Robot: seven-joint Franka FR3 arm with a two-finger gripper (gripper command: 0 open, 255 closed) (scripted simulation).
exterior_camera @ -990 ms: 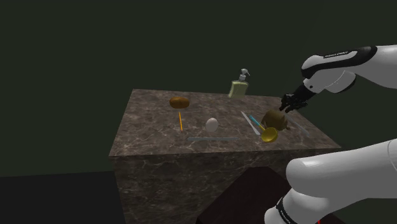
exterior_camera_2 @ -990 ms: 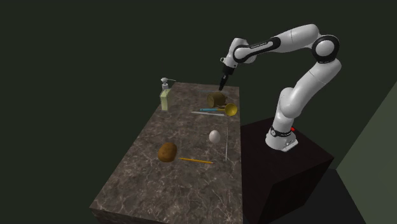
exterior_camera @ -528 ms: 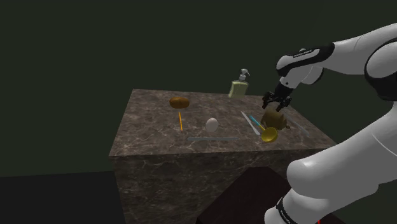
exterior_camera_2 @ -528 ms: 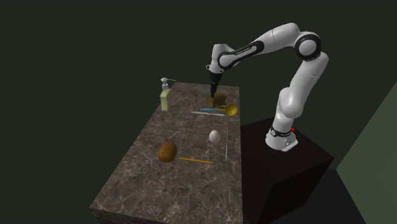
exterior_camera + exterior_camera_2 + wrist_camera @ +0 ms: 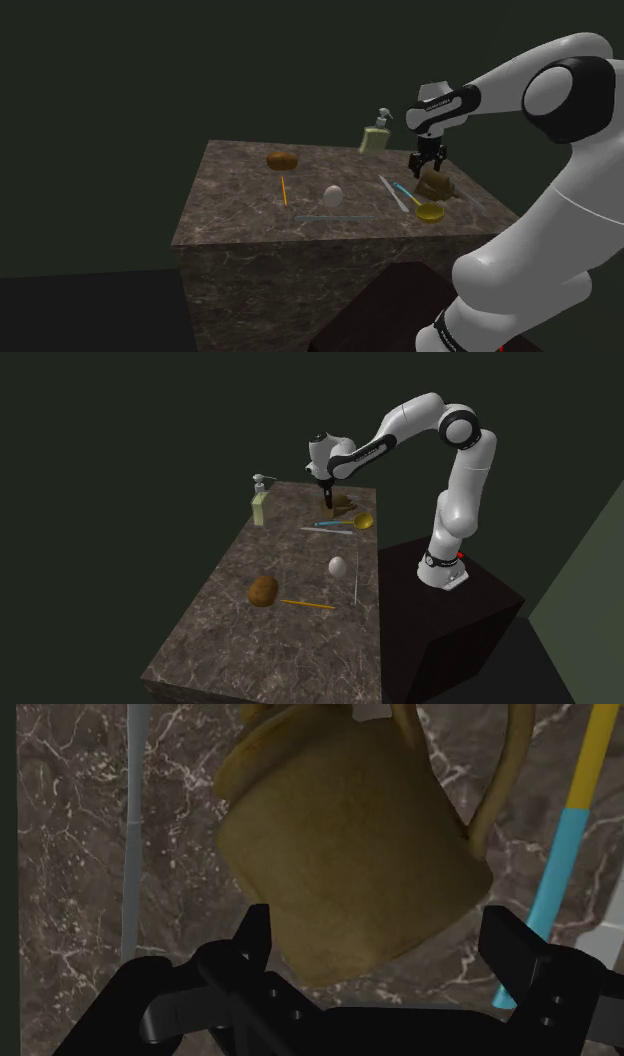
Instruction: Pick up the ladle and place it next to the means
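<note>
Brown jug (image 5: 350,844) seemingly untouched inside wide-apart tool (image 5: 380,924) | ladle (image 5: 552,874) handle cut off at edge

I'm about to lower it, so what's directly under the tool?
A brown jug on the marble table, below the open tool. The jug covers the table surface beneath it.

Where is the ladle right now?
In the shoulder view the ladle lies flat on the table, toward its right end, golden bowl near the front edge, beside the brown jug below the open gripper.
</note>
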